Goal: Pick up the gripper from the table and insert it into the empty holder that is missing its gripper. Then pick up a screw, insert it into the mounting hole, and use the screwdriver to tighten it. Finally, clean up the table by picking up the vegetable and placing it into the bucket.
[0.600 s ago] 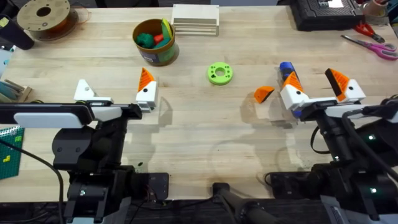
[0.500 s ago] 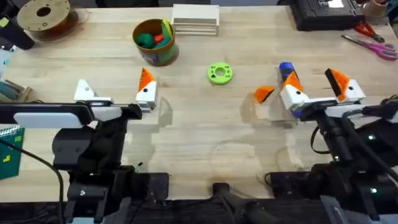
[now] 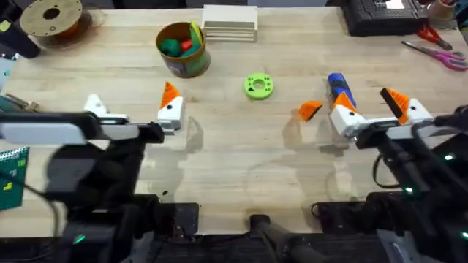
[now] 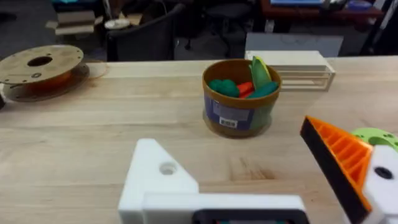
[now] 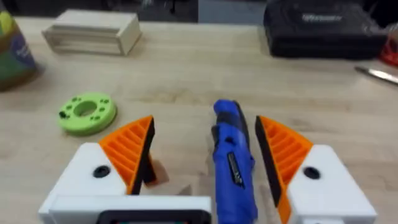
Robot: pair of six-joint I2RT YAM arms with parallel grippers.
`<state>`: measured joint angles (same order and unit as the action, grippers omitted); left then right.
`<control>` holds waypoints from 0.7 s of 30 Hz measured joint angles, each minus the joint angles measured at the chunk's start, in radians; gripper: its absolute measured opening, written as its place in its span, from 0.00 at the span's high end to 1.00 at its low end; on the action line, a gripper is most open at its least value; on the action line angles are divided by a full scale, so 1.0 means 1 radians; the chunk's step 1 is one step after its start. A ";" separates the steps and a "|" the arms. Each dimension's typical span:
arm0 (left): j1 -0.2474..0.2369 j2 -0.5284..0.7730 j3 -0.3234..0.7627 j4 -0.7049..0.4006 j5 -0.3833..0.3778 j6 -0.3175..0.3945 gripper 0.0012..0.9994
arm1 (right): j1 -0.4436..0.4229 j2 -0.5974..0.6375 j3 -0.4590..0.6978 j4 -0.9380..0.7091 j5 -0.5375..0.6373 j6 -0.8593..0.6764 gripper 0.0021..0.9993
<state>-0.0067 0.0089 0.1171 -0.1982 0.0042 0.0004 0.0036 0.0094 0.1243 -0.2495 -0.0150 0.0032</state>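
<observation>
- Left gripper (image 3: 130,109): jaws are spread wide and nothing is held; one finger is the bare white holder (image 4: 163,178), the other is tipped with an orange wedge.
- Right gripper (image 5: 206,155): jaws are open wide, with the screwdriver (image 5: 231,155) seen between them on the table (image 3: 234,157).
- Loose orange gripper (image 3: 309,110) is seen on the table, just left of the right gripper.
- Bucket (image 3: 181,49) is seen upright at the far side, holding vegetables.

screwdriver (image 3: 339,91) | lower end hidden behind right end effector (image 3: 374,109)
</observation>
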 joint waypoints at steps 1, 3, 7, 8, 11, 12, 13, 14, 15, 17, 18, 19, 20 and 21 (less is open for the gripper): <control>0.000 0.013 0.055 -0.064 0.000 0.000 0.01 | 0.000 0.011 0.038 -0.058 -0.002 0.000 0.05; 0.000 0.052 0.171 -0.194 0.001 0.000 0.01 | 0.000 0.047 0.138 -0.177 -0.008 0.000 0.05; 0.000 0.189 0.432 -0.480 0.004 0.001 0.01 | 0.000 0.162 0.392 -0.380 -0.011 0.000 0.05; 0.000 0.227 0.484 -0.539 0.005 0.001 0.01 | 0.000 0.197 0.455 -0.429 -0.012 0.000 0.05; 0.000 0.359 0.620 -0.708 0.017 0.001 0.01 | 0.000 0.308 0.618 -0.556 -0.012 0.000 0.05; 0.000 0.399 0.648 -0.738 0.023 0.001 0.01 | 0.000 0.343 0.658 -0.583 -0.013 0.000 0.05; 0.000 0.440 0.672 -0.754 0.027 0.001 0.01 | 0.000 0.371 0.687 -0.599 -0.013 0.000 0.05; 0.000 0.478 0.690 -0.757 0.030 0.001 0.01 | 0.000 0.405 0.718 -0.615 -0.013 0.000 0.05; 0.000 0.510 0.701 -0.755 0.031 0.001 0.01 | 0.000 0.430 0.736 -0.617 -0.013 0.000 0.05; 0.000 0.566 0.709 -0.757 0.034 0.001 0.01 | 0.000 0.463 0.751 -0.615 -0.013 0.000 0.05; 0.000 0.587 0.709 -0.764 0.035 0.001 0.01 | 0.000 0.474 0.752 -0.618 -0.013 0.000 0.05; 0.000 0.608 0.709 -0.773 0.036 0.001 0.01 | 0.000 0.480 0.752 -0.623 -0.013 0.000 0.05; 0.000 0.624 0.709 -0.779 0.037 0.001 0.01 | 0.000 0.483 0.752 -0.626 -0.013 0.000 0.05; 0.000 0.640 0.709 -0.783 0.037 0.001 0.01 | 0.000 0.484 0.752 -0.627 -0.012 0.000 0.05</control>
<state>-0.0067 0.6485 0.8257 -0.9809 0.0414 0.0013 0.0036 0.4931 0.8761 -0.8760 -0.0273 0.0036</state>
